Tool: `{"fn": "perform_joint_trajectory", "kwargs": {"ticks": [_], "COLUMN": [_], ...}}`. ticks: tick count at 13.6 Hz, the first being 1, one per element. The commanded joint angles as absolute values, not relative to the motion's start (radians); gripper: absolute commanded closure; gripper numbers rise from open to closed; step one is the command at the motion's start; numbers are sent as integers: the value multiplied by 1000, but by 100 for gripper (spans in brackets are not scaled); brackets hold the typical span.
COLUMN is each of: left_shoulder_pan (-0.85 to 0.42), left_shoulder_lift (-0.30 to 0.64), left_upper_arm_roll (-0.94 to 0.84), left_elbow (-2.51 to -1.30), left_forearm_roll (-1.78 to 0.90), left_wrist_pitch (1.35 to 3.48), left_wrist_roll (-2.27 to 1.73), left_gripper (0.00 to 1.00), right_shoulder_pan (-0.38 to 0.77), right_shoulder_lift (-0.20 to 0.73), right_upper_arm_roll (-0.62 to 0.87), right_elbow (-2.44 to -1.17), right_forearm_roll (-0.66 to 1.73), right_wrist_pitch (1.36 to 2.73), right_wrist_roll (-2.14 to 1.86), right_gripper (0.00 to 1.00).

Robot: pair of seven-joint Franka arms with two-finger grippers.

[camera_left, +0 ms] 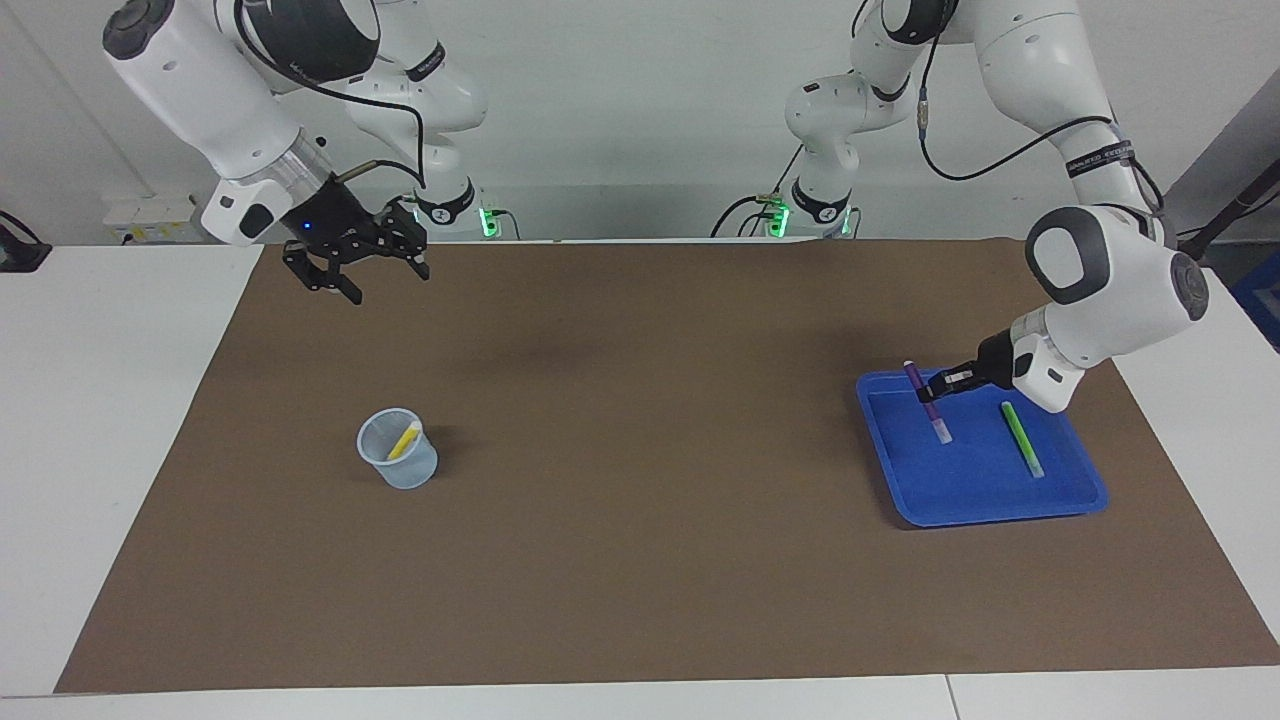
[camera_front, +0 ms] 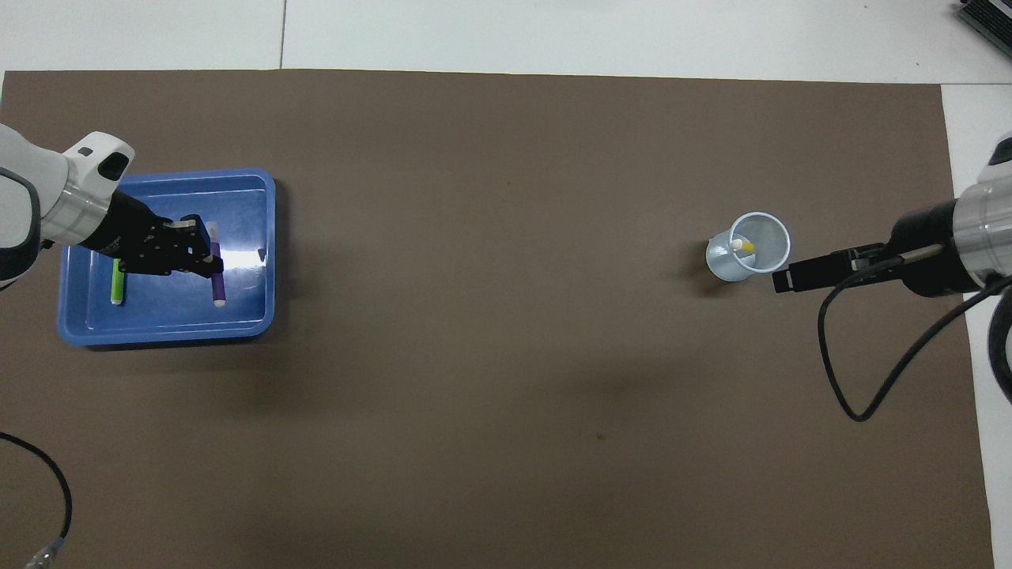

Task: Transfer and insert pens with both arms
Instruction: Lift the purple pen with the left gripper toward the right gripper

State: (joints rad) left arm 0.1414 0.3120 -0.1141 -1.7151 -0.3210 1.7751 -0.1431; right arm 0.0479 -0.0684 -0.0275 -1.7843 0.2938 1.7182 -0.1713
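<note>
Yellow pen [camera_left: 405, 440] already in clear cup [camera_left: 398, 462] toward right arm's end. Left gripper [camera_left: 935, 394] pinches purple pen [camera_left: 927, 402], lifted over blue tray [camera_left: 985, 500]. Green pen [camera_left: 1022, 438] lies in tray, untouched. Right gripper [camera_left: 355, 262] waits, fingers spread, raised above mat. One of three inserted; handover and two insertions left.

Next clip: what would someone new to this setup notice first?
The left gripper, shut on the purple pen, holds it tilted in the air over the blue tray, where the green pen lies flat. Toward the right arm's end of the table, the yellow pen leans inside the clear cup, with the right gripper waiting open in the air.
</note>
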Motion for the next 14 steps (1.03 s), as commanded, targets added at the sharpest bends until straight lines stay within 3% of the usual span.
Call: {"fn": "perform_joint_trajectory", "kwargs": {"ticks": [1, 7, 14], "left_shoulder_pan": [115, 71, -15], "left_shoulder_lift": [288, 275, 268], "left_upper_arm_roll": [-118, -130, -132], "left_elbow": [-1713, -1726, -1747], "left_forearm_roll": [-397, -581, -741], "left_wrist_pitch": [1750, 1717, 1756], "left_wrist_roll": [-398, -781, -1133], "left_gripper": [100, 100, 100], "right_shoulder_pan": [57, 172, 380], "right_shoulder_lift": [-86, -41, 55], "right_upper_arm_roll": [-25, -23, -23], "right_elbow": [-1836, -1871, -1881], "right_forearm_roll": [365, 529, 622], "right_wrist_pitch": [1779, 1906, 2183], "right_wrist_roll": [-155, 99, 278], "right_gripper": [0, 0, 0]}}
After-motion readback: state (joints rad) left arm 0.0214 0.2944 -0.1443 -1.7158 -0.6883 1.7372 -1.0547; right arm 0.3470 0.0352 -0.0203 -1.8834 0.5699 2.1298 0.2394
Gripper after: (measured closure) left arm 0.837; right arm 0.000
